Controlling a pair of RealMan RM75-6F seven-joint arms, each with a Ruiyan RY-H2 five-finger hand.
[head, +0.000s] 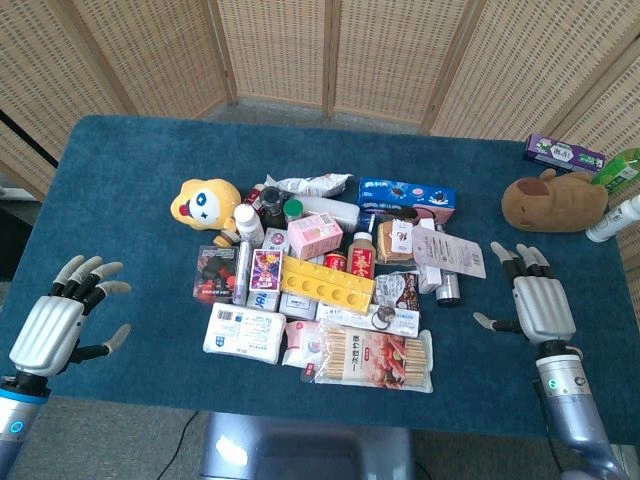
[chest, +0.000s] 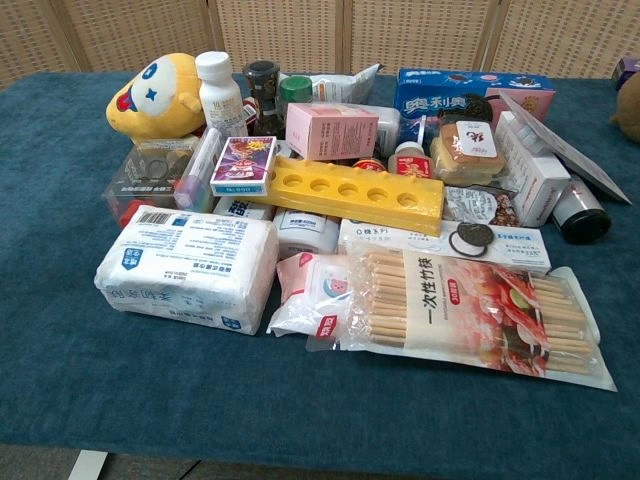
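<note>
Left robot hand (head: 62, 318) at lower left and right robot hand (head: 537, 300) at lower right lay spread, empty, over the tabletop (head: 130, 170); the chest view showed neither.

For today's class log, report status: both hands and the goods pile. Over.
Left hand open, fingers spread, holding nothing. Right hand open, likewise. Nearest right: white printed paper sachet at pile's edge. Brown plush capybara beyond it.
</note>
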